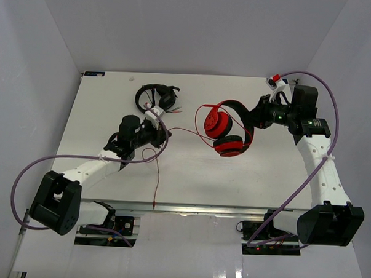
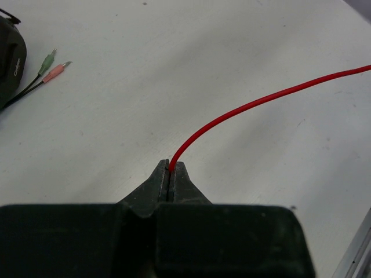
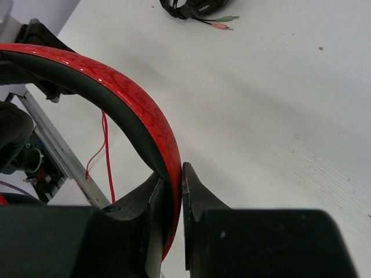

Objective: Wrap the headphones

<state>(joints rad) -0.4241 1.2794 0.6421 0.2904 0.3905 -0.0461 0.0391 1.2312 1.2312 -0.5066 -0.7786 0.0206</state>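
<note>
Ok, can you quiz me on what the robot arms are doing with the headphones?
1. True or false: the left pincer is shut on the red cable.
2. Which part of the red headphones does the right pincer grip? A an earcup, B the headband, C the plug.
3. Fill in: the black headphones lie nearer the ___ arm.

Key: 1 true. 2 B. 3 left.

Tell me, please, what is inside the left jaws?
A thin red cable is pinched there, with the left jaws shut on it. How far it runs inside them is covered.
</note>
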